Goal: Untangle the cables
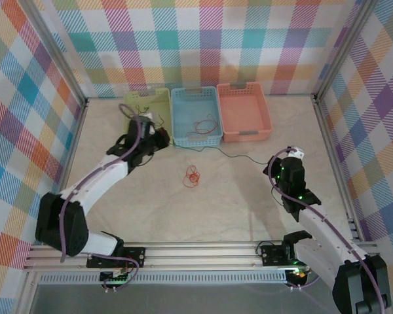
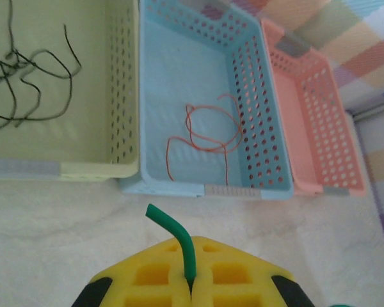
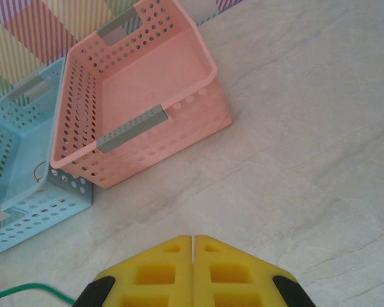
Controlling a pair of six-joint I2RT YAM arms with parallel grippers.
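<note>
Nearest the bases, the right gripper (image 3: 192, 248) hangs over bare table (image 1: 236, 209) with its yellow pads closed on the green cable. A stretch of the green cable (image 2: 174, 234) hangs just beside it. The left gripper (image 2: 191, 272) is clamped on one end of that cable, the tip curling up between its pads, just short of the basket fronts. In the top view the rest of the cable trails across the table toward the right arm.

Mid-table lies a small orange-red clump (image 1: 192, 175), well apart from both grippers.

Beyond stand three baskets touching side by side. The lime basket (image 2: 83, 170) holds loose black wires (image 2: 37, 82), too overlapped to count. The blue basket (image 2: 179, 188) holds one orange-red wire (image 2: 208, 135). The salmon basket (image 2: 320, 187) holds nothing.

The step in hand looks like sorting the green cable. The next move probably calls for lifting it clear and carrying it to a basket without dragging its tail through the clump.
</note>
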